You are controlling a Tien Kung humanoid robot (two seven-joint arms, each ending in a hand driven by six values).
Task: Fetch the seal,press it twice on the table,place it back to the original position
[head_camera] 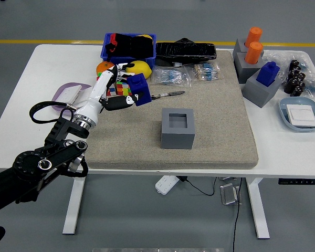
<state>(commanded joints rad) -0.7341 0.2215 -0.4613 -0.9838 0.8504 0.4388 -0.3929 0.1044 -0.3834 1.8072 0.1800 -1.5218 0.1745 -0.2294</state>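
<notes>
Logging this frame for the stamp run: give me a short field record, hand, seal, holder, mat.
left hand: shut on the blue seal, raised over the mat's far-left part
blue seal: tilted, in front of the cubes and lemon
grey holder: mid-mat, square socket empty
mat: tan, covers the table's centre
right hand: not in view
other seals: two orange and one blue, seated in grey blocks at far right
pen: on the mat, right of the held seal

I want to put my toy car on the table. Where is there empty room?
The mat is bare between the grey holder and its right edge, and along its front. The white table is bare at the near left. The back row, around the blue bin and bags, is crowded.
</notes>
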